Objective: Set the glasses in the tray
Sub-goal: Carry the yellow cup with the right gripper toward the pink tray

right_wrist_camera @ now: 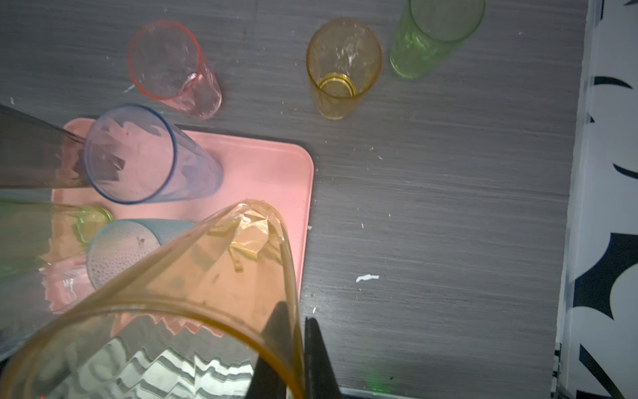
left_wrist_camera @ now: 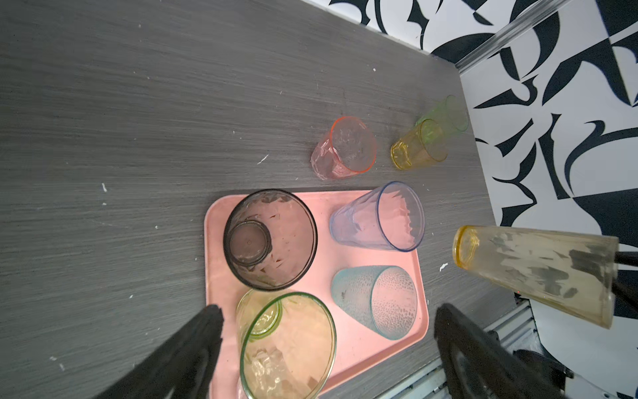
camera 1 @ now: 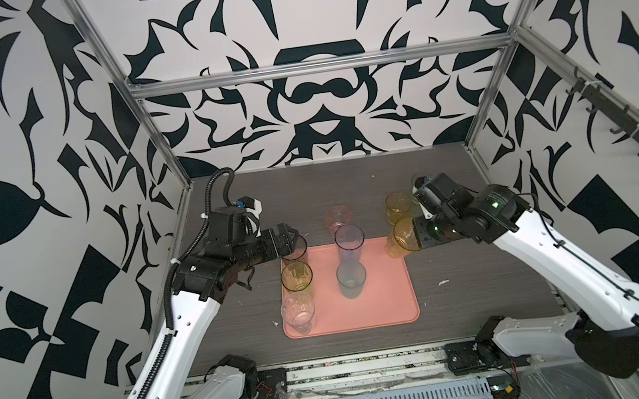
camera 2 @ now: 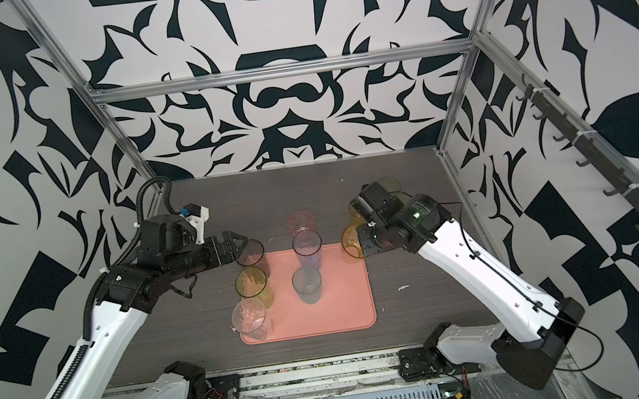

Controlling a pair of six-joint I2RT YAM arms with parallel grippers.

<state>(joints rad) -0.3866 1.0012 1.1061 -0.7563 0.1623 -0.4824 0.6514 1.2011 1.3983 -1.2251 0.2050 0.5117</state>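
The pink tray (camera 1: 390, 304) lay in the middle of the grey table (camera 1: 466, 273). Three glasses stood in a row along its left edge. A grey glass (camera 1: 295, 254) was at the far corner, then a green glass (camera 1: 297, 277), then a clear glass (camera 1: 298, 312) at the near corner, right by the rim. A blue glass (camera 1: 350, 246) and a teal glass (camera 1: 352, 282) stood in the middle. The right half of the tray was bare, so there was room to move.

The right gripper (right_wrist_camera: 297, 349) pinched the rim of a tall yellow glass (camera 1: 398, 238), one finger inside and one outside. It held the glass tilted over the tray's far right corner. The left gripper (camera 1: 294, 240) was spread wide with nothing in it, by the grey glass's rim.

Past the tray's far edge stood a pink glass (camera 1: 338, 217), a short yellow glass (camera 1: 397, 206), and a light green glass (right_wrist_camera: 431, 38) farther right, near the wall.
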